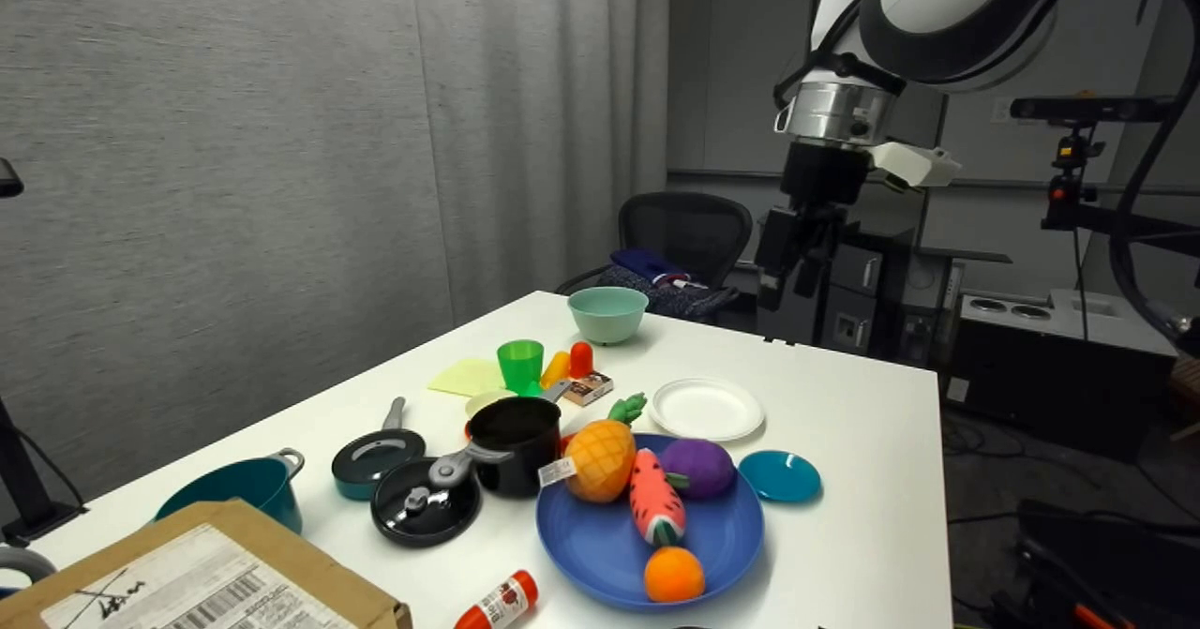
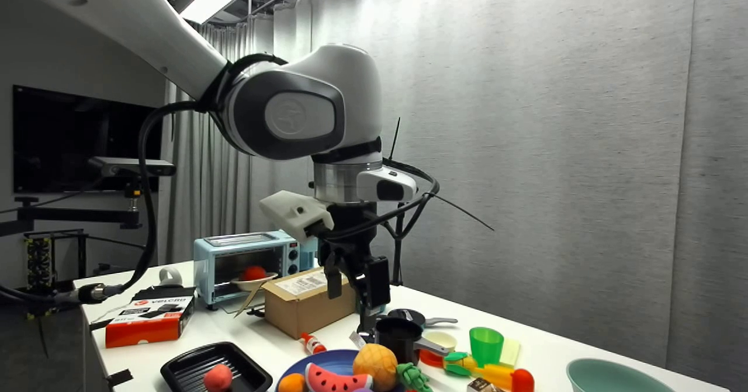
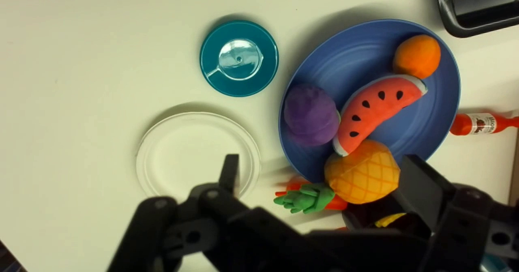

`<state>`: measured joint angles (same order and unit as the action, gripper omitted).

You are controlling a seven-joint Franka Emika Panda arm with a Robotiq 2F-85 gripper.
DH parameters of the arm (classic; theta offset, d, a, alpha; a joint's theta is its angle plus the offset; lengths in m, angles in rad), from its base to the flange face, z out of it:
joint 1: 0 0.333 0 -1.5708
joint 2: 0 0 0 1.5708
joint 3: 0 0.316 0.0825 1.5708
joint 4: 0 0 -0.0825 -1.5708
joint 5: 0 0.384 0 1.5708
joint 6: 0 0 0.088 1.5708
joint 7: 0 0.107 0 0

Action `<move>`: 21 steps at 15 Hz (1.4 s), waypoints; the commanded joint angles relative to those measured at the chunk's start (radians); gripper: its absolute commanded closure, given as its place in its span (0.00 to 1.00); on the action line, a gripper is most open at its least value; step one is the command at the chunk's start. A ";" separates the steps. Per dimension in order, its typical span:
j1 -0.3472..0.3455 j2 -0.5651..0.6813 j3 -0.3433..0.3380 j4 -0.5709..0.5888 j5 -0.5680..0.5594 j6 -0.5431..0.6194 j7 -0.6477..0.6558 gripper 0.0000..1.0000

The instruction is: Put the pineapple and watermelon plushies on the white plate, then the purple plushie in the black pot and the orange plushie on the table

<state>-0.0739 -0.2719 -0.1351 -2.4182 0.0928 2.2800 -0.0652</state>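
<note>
In both exterior views the pineapple plushie [image 1: 600,460] [image 2: 374,364], watermelon plushie [image 1: 654,500] [image 2: 336,378] and orange plushie [image 1: 674,574] [image 2: 292,384] lie in the blue plate [image 1: 600,568] with the purple plushie [image 1: 698,468]. In the wrist view the pineapple [image 3: 363,172] leans over the blue plate's rim, touching the watermelon [image 3: 377,112]. The white plate [image 1: 708,411] [image 3: 190,154] bears nothing. The black pot [image 1: 514,446] [image 2: 400,336] stands beside the blue plate; something yellow shows inside it in the wrist view. My gripper [image 1: 787,284] [image 2: 356,298] [image 3: 322,158] is open and empty, above the table.
A teal lid [image 1: 780,476] lies near the white plate. A black lid [image 1: 427,507], a teal pan [image 1: 375,460], a green cup [image 1: 521,365], a mint bowl [image 1: 607,314], a sauce bottle [image 1: 502,601] and a cardboard box [image 2: 310,307] stand around. A black tray [image 2: 210,368] holds a pinkish fruit.
</note>
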 commanded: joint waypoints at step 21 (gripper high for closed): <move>0.100 0.722 0.119 0.423 0.000 0.364 0.286 0.00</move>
<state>0.0014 0.3558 -0.0065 -2.0937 0.0925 2.6768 0.1663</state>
